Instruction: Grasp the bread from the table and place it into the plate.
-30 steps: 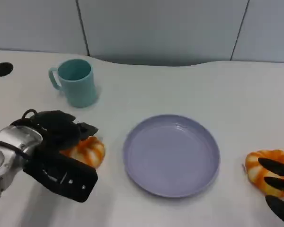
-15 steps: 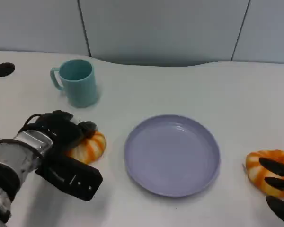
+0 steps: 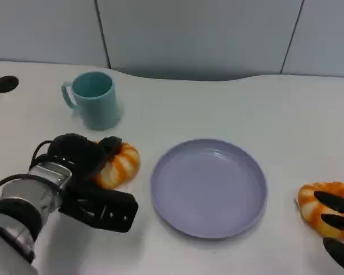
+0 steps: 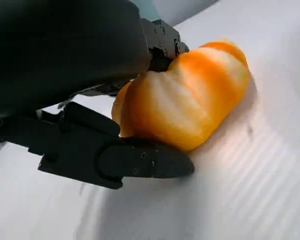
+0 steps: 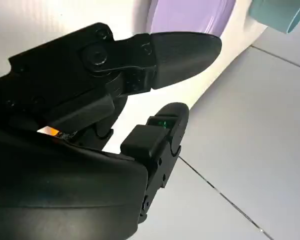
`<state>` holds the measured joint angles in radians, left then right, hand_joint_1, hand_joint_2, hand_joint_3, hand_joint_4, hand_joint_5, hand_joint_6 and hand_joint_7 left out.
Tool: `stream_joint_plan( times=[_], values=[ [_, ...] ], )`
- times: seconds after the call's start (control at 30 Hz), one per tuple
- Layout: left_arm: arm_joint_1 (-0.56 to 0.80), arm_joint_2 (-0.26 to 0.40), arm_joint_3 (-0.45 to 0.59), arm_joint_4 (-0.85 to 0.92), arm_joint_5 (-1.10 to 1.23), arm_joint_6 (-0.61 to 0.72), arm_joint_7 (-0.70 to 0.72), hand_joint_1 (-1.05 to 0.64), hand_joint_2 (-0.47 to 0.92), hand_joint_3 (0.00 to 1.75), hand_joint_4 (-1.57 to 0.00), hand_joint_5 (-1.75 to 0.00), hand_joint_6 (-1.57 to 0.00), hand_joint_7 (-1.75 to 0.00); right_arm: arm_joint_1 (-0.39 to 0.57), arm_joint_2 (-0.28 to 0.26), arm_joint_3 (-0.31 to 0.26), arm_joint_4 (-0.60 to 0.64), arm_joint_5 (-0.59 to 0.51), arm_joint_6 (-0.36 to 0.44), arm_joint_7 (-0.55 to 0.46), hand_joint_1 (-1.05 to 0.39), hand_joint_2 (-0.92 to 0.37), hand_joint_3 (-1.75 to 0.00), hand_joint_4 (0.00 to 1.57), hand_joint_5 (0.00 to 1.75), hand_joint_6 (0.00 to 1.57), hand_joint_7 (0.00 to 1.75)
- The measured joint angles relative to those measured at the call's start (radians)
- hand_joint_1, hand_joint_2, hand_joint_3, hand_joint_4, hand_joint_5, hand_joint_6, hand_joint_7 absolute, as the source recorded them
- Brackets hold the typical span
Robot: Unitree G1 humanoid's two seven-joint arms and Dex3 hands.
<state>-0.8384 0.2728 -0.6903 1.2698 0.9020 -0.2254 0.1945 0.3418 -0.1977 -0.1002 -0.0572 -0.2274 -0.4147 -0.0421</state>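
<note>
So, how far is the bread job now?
Done: nothing, the plate holds no bread. Under way: the left hand is closing on one bread beside the plate. Left: grip it and put it in the plate. A second bread lies by the right hand, not gripped.

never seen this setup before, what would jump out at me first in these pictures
The left hand closing around an orange-striped bread at the table's left side, its fingers on either side of the loaf in the left wrist view. Beside it, mid-table, sits an empty lilac plate, with a teal mug behind. A second bread lies at the far right under the right hand.
</note>
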Motion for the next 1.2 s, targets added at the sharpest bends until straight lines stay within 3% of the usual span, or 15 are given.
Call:
stream_joint_plan(
  times=[0.13,0.17,0.2,0.23,0.3,0.43,0.53,0.57,0.63,0.67,0.9,1.2],
  values=[
    [0.0,-0.002,0.025,0.009,-0.046,-0.021,0.0,-0.15,0.89,0.06,-0.47,-1.13,-0.48,-0.05,0.007,0.0,-0.001,-0.005,0.0,0.0,0.0,-0.39,-0.92,-0.38,0.95,0.02,0.78,0.0],
    [-0.001,-0.002,0.026,0.009,-0.048,-0.022,0.0,-0.18,0.9,0.04,-0.44,-1.4,-0.61,-0.18,0.007,0.0,-0.001,-0.006,0.0,0.001,0.0,-0.38,-0.92,-0.38,0.95,0.02,0.78,0.0],
    [-0.001,-0.002,0.025,0.01,-0.049,-0.027,0.006,-0.21,0.9,0.02,-0.5,-1.57,-0.65,-0.45,0.008,0.0,-0.001,-0.008,0.0,0.001,0.0,-0.38,-0.92,-0.38,0.95,0.02,0.78,0.0],
    [-0.001,-0.002,0.02,0.011,-0.045,-0.035,0.028,-0.23,0.91,0.01,-0.57,-1.67,-0.56,-0.96,0.008,0.0,-0.002,-0.011,0.0,0.001,0.0,-0.38,-0.92,-0.37,0.95,0.02,0.78,0.0],
    [-0.001,-0.001,0.008,0.011,-0.04,-0.047,0.074,-0.25,0.92,0.02,-0.68,-1.73,-0.53,-1.34,0.012,0.0,-0.003,-0.017,0.0,0.001,0.0,-0.38,-0.92,-0.37,0.95,0.01,0.78,0.0],
    [-0.005,-0.001,-0.003,0.013,-0.039,-0.055,0.091,-0.26,0.92,0.08,-0.7,-1.75,-0.61,-1.21,0.012,0.0,-0.003,-0.024,-0.003,0.001,-0.003,-0.38,-0.92,-0.37,0.95,0.01,0.78,0.0],
    [-0.005,-0.001,0.011,0.016,-0.058,-0.077,0.091,-0.29,0.92,0.22,-0.67,-1.75,-0.48,-1.43,0.014,0.0,-0.003,-0.024,-0.004,0.001,-0.008,-0.38,-0.92,-0.37,0.94,0.01,0.78,0.0],
    [-0.004,-0.001,0.023,0.016,-0.074,-0.082,0.09,-0.28,0.92,0.25,-0.66,-1.75,-0.42,-1.58,0.014,0.0,-0.003,-0.024,-0.004,0.001,-0.009,-0.38,-0.92,-0.37,0.94,0.01,0.78,0.0],
    [-0.004,0.0,0.046,0.016,-0.098,-0.091,0.084,-0.29,0.92,0.29,-0.66,-1.75,-0.4,-1.71,0.013,0.0,-0.003,-0.024,-0.005,0.001,-0.012,-0.38,-0.92,-0.37,0.94,0.01,0.78,0.0],
    [-0.004,0.0,0.057,0.016,-0.113,-0.094,0.083,-0.29,0.92,0.26,-0.66,-1.75,-0.44,-1.66,0.013,0.0,-0.003,-0.024,-0.005,0.001,-0.012,-0.38,-0.92,-0.37,0.94,0.01,0.78,0.0],
    [-0.004,0.04,0.129,-0.019,-0.176,-0.171,0.084,-0.19,0.9,0.17,-0.67,-1.75,-0.42,-1.75,0.013,0.001,-0.003,-0.029,-0.017,0.01,-0.017,-0.39,-0.92,-0.37,0.97,0.02,0.78,0.0],
    [-0.01,0.155,0.215,-0.145,-0.241,-0.412,0.117,-0.2,0.9,0.16,-0.68,-1.75,-0.45,-1.75,0.001,0.001,0.0,-0.022,-0.017,0.01,-0.019,-0.38,-0.92,-0.37,0.96,0.02,0.78,0.0]
  ],
)
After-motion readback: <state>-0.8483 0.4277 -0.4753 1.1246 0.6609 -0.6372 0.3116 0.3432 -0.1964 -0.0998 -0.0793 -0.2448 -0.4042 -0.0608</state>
